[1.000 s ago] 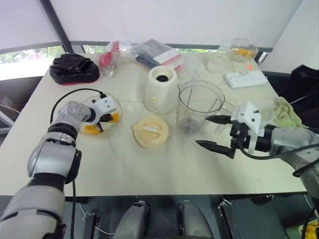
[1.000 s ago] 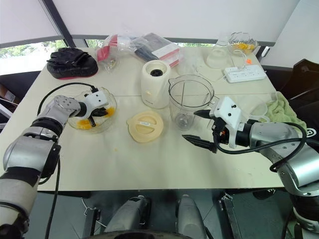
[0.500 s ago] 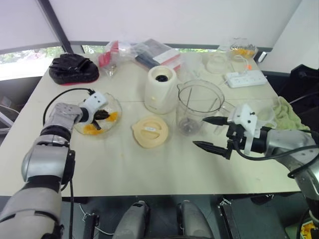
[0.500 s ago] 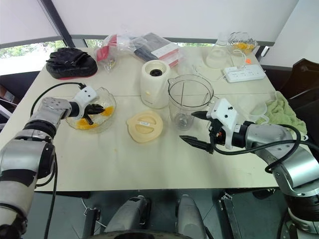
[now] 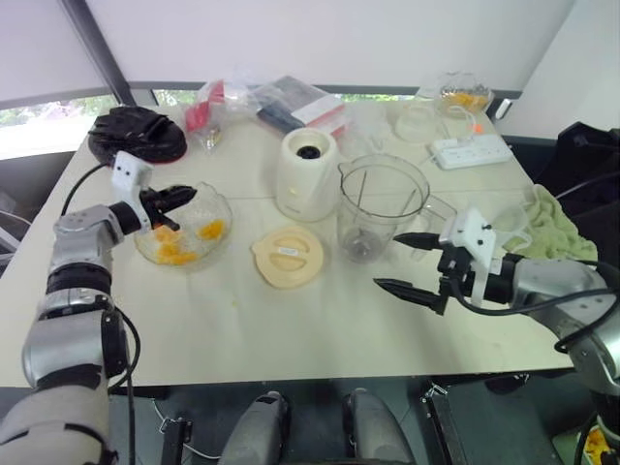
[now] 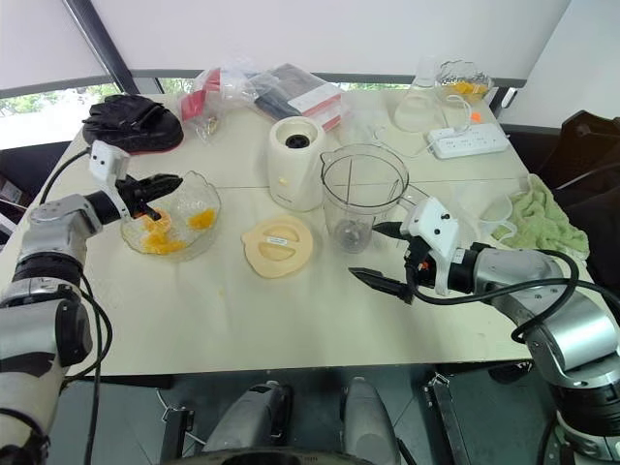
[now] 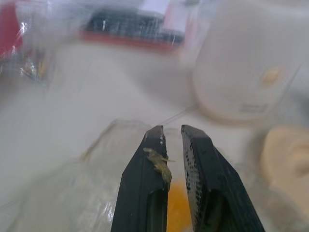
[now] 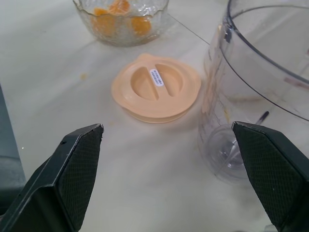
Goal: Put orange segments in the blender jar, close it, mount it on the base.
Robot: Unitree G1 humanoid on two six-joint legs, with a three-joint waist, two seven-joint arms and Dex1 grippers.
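The left gripper (image 6: pixel 165 182), nearly shut on nothing visible, hovers over the bowl (image 6: pixel 199 239) of orange segments (image 6: pixel 201 218); the right gripper (image 6: pixel 380 257), wide open and empty, waits just right of the blender jar (image 6: pixel 363 194)

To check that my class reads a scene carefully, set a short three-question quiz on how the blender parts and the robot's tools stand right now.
1. True or false: the blender jar is mounted on the base.
2. Where does the lid lie? A: on the jar. B: flat on the table. C: on the base.
3. Fill in: the right tool has its fingers ____.

Key: 1 false; 2 B; 3 open.
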